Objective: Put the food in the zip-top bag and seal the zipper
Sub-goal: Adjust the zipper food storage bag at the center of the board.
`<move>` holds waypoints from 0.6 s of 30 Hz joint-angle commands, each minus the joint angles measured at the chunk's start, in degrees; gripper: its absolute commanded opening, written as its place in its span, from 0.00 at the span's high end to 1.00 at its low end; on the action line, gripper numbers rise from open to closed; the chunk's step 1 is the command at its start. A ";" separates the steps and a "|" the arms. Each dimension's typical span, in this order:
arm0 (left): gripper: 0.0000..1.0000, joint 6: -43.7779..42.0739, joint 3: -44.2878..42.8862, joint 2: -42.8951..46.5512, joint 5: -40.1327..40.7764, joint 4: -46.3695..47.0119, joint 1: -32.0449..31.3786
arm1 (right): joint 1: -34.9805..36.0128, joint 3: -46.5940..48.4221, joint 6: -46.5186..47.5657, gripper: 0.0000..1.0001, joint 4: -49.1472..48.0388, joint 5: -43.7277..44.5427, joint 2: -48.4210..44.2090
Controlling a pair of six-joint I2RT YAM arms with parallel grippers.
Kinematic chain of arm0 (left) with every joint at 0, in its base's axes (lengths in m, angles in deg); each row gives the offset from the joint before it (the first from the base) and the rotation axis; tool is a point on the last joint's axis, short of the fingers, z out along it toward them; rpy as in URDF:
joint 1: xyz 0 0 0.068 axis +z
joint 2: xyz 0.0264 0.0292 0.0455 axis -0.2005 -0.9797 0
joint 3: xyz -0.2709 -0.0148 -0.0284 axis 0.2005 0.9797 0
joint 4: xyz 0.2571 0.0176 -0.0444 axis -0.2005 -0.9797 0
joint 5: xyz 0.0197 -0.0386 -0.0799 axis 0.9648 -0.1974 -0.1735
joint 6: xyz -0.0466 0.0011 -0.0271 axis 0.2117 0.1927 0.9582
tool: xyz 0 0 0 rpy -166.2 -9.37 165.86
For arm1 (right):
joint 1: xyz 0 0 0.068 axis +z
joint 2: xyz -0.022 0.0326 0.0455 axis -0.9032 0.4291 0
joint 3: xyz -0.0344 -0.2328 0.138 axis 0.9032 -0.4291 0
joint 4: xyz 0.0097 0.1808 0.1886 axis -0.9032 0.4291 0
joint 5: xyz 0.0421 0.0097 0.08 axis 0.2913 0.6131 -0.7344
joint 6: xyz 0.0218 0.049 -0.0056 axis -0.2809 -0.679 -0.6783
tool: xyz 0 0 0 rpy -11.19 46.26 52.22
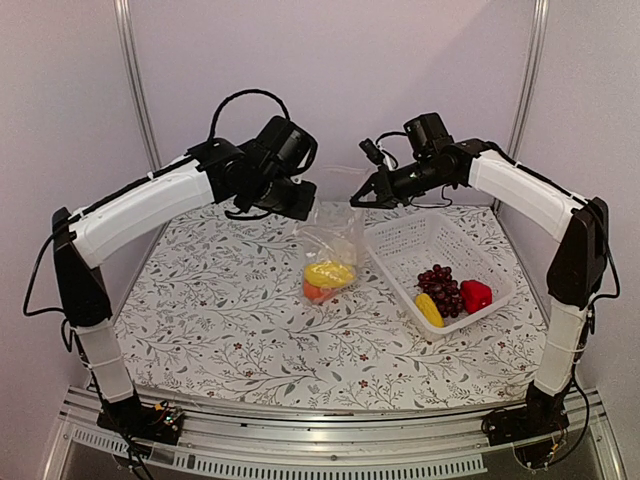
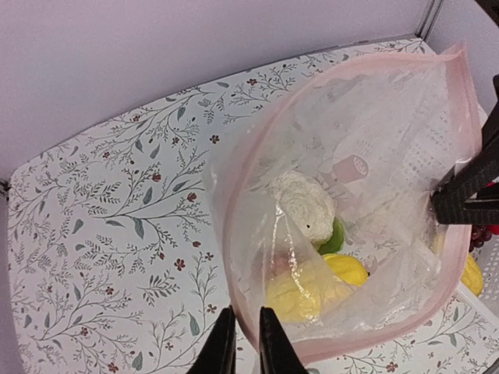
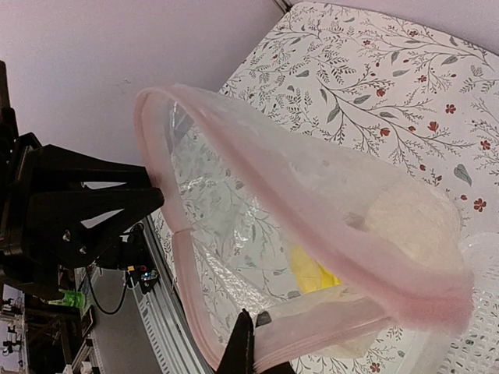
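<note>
Clear zip-top bag (image 1: pixel 335 238) held up by its mouth beside basket (image 1: pixel 400 240) | right gripper (image 3: pixel 249 343) pinching zipper (image 3: pixel 421 288) | left gripper (image 2: pixel 245 347) barely parted at rim, grip unclear tbh | risk: that side slips, mouth folds, food (image 2: pixel 304 206) tips out

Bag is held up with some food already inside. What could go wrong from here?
1. The left gripper has its fingers slightly apart at the rim of the zip-top bag. If that hold slips, the bag may sag from the right gripper and its mouth may collapse.
2. The grapes, red piece and a yellow piece lie in the basket, yet both grippers are busy at the bag.
</note>
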 commanded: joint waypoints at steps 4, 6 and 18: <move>0.91 -2.08 0.53 1.08 0.76 4.31 -0.21 | 0.14 -0.73 1.19 0.99 -0.45 -1.60 -0.61; 0.88 -2.41 -0.23 0.15 0.45 4.47 0.25 | 0.14 -0.99 1.42 0.98 -0.44 -1.62 -1.06; 0.98 -3.89 0.12 -1.64 -4.34 8.10 2.87 | 0.13 -2.51 3.29 0.96 -0.46 -2.73 -2.26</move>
